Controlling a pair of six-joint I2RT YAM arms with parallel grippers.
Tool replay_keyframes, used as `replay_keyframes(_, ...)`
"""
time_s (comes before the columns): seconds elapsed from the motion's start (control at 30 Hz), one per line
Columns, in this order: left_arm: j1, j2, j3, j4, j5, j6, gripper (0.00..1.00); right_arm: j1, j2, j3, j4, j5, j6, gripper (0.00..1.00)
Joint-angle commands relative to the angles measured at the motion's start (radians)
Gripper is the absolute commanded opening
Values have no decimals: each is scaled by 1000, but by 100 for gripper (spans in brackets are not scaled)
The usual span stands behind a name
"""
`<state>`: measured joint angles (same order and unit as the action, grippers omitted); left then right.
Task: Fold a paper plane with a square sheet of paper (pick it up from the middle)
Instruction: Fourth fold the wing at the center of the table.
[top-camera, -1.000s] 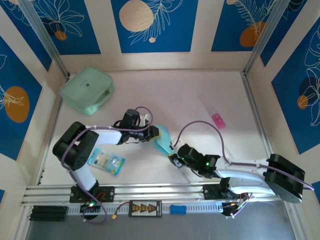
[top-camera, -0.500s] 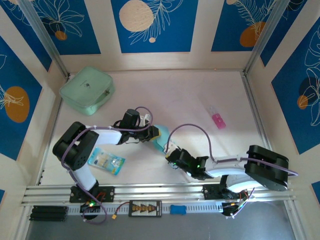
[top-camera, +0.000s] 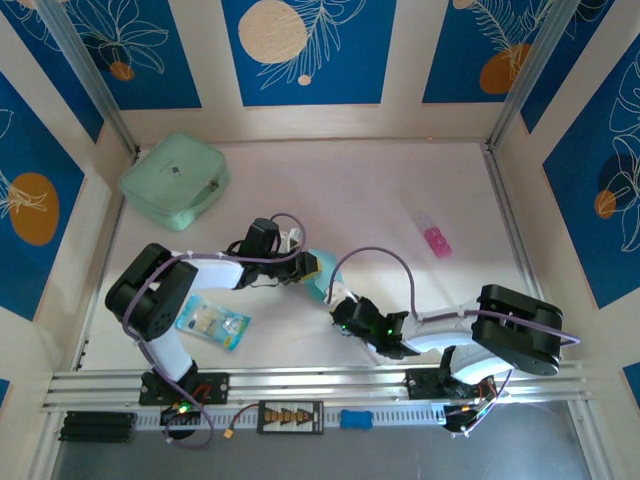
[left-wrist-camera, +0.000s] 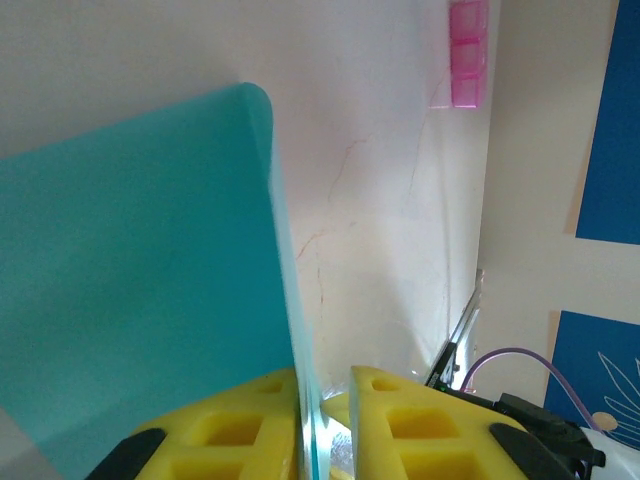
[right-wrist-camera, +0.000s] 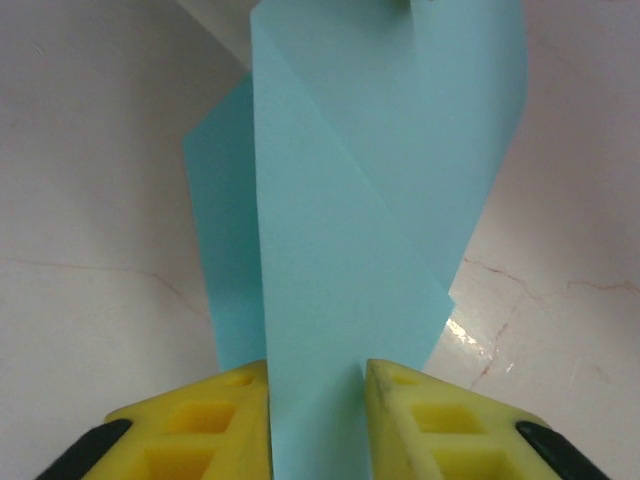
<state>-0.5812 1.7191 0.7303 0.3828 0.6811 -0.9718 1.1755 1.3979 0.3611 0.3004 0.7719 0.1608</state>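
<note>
The square sheet of paper (top-camera: 322, 287), light blue and folded into layered diagonal flaps, stands on edge between the two grippers near the table's middle. No finished paper plane is in view. My left gripper (top-camera: 315, 267) holds its upper end. In the left wrist view the sheet (left-wrist-camera: 140, 280) runs edge-on into the left gripper (left-wrist-camera: 325, 380), pressed against the left pad with a slit beside the right one. My right gripper (top-camera: 341, 310) meets the lower end. In the right wrist view the folded paper (right-wrist-camera: 340, 220) spans the gap of the right gripper (right-wrist-camera: 317, 368), with both pads touching it.
A mint-green pouch (top-camera: 173, 180) lies at the back left. A printed blue-and-white packet (top-camera: 212, 323) sits by the left arm's base. A pink object (top-camera: 436, 238) rests on the right (left-wrist-camera: 467, 50). Metal rails (top-camera: 300, 380) line the near edge, and walls enclose the table.
The right gripper has turned and dipped a little, and its jaws have narrowed onto the fold. The left gripper and the paper have stayed put.
</note>
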Motion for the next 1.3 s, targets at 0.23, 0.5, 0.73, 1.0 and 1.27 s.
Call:
replay_keyframes(0.23,-6,10,17,7,20,-2,19,-15,-28,2,20,10,73,22)
replay_keyframes(0.5,-6,4,15,-2,9,1,12,-17,-29,3,-4,-2,102,22)
replay_keyframes(0.73,-6,6,14,-3,8,1,8,-19,-38,-4,2,-7,105,19)
replay_keyframes(1.0,-6,7,17,-3,11,-1,8,-19,-38,-8,-3,9,112,22)
replay_keyframes(1.27,-6,14,18,2,15,-6,10,-21,-30,-7,2,12,120,22)
